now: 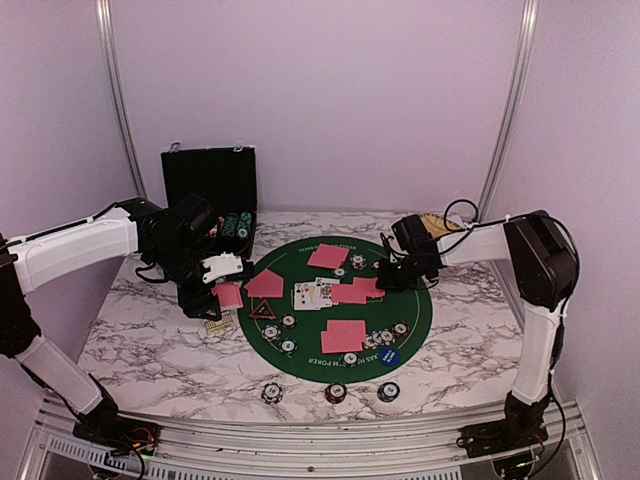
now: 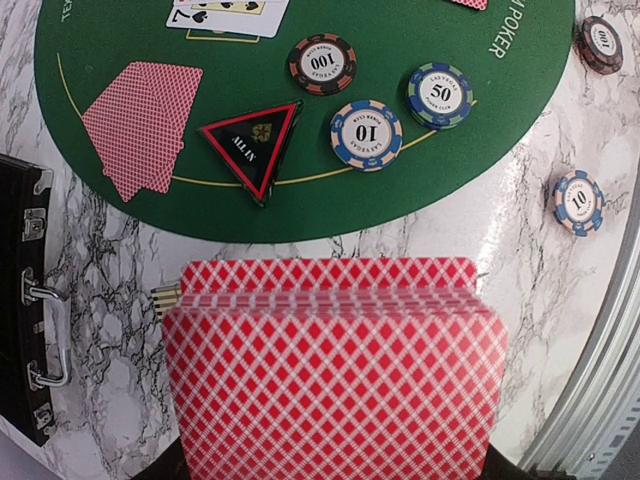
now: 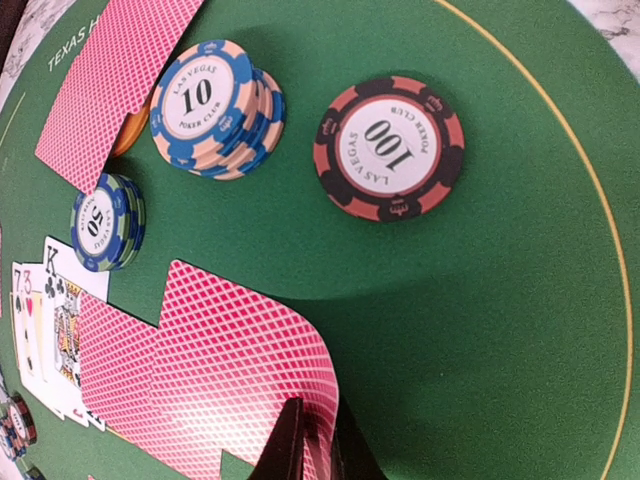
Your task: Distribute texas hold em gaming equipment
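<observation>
My left gripper point(image 1: 228, 288) is shut on a deck of red-backed playing cards point(image 2: 335, 370), held over the marble just left of the round green mat point(image 1: 300, 355); the deck hides its fingers. My right gripper point(image 3: 325, 450) is low over the mat's right part, jaws pinched on the lifted edge of a red-backed card point(image 3: 225, 360) whose far end rests on the felt. Beside it are a red-black 100 chip point(image 3: 390, 148), a blue 10 stack point(image 3: 215, 105), a 50 stack point(image 3: 105, 222) and face-up cards point(image 3: 60, 320). The red-black triangle marker point(image 2: 252, 145) lies at the mat's left edge.
The black chip case point(image 1: 210, 185) stands open at the back left, its handle side point(image 2: 25, 330) close to the deck. Three chip stacks point(image 1: 336, 392) sit on the marble near the front edge. A blue button point(image 1: 390, 355) lies on the mat's front right.
</observation>
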Robot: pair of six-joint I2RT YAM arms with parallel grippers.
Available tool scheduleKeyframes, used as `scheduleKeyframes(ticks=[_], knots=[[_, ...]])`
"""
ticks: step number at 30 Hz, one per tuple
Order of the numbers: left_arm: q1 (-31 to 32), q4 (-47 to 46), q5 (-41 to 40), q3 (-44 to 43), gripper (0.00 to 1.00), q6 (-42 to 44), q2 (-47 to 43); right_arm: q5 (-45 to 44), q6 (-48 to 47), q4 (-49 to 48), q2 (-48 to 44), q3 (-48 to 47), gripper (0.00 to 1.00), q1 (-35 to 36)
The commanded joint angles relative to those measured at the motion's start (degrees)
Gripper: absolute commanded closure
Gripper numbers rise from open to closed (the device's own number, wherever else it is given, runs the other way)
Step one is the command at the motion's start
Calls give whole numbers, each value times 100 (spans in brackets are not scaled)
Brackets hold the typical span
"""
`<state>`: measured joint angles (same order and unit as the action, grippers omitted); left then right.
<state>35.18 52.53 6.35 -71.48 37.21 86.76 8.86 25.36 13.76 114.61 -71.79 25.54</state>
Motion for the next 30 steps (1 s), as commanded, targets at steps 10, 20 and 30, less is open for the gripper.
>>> scheduleKeyframes(ticks=[10,20,30], knots=[[-37,-50,70,92,100,-30,-168,-461,-323,611,-34,-254,70,57],[-88,-50,63,233,100,-28,-273,-551,-333,1120,-550,-490,36,56],[-485,-290,-168,539,100,-103,-233,171,137,506,-1827,406,32,56]])
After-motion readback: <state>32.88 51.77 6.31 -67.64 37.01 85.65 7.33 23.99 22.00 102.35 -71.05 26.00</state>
